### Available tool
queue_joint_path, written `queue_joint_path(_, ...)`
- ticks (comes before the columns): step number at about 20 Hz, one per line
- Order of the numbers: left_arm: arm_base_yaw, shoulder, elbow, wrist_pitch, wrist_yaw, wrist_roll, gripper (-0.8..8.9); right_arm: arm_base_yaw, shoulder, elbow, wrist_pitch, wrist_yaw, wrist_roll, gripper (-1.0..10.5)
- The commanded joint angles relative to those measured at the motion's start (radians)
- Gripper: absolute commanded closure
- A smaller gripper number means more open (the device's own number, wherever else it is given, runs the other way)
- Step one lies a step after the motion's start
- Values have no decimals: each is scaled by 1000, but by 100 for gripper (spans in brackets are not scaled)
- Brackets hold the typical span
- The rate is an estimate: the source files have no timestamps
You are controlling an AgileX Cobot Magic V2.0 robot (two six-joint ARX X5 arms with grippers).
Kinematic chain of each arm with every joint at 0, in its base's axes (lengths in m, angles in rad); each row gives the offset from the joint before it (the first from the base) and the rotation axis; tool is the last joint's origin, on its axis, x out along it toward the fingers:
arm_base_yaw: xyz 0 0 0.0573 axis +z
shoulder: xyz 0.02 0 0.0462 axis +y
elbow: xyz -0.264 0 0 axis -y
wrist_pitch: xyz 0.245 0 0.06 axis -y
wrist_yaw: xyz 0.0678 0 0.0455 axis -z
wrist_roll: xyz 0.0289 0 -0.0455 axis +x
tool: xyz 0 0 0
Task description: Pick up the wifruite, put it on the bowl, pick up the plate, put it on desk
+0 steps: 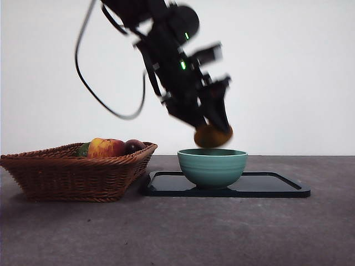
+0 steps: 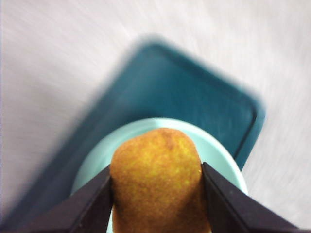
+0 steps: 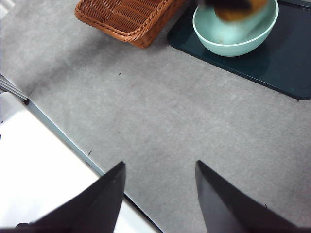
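White wall backs the grey-brown desk [image 1: 222,233], where a teal bowl [image 1: 212,166] sits on a dark tray [image 1: 277,185] beside a wicker basket [image 1: 77,172] of fruit. Just above the bowl, the left gripper [image 2: 156,182] pinches the brown wifruite [image 2: 156,184]. Well apart, the right gripper [image 3: 160,194] hangs with jaws spread.

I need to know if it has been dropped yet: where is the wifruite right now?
Not yet: the wifruite is clamped in the left pincer, just above the bowl, right of the basket in the front view.
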Motion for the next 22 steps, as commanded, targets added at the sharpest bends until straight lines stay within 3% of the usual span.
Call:
queue_joint_path(1, 13, -98, 40, -7, 7, -84, 669, 7, 2, 8, 10, 4, -16, 717)
queue_joint_path(8, 92, -456, 40, -180, 0, -240, 668, 7, 2, 8, 11, 4, -31, 717)
queue_joint_path(15, 171, -710, 10, -415, -187, -297, 668, 7, 2, 8, 14, 4, -39, 717)
queue_joint_path(19, 204, -819, -219, -346, -228, -381, 668, 7, 2, 8, 19, 4, -42, 717)
queue_joint_path(22, 209, -853, -435, -216, -326, -431, 668, 7, 2, 8, 29, 3, -42, 717)
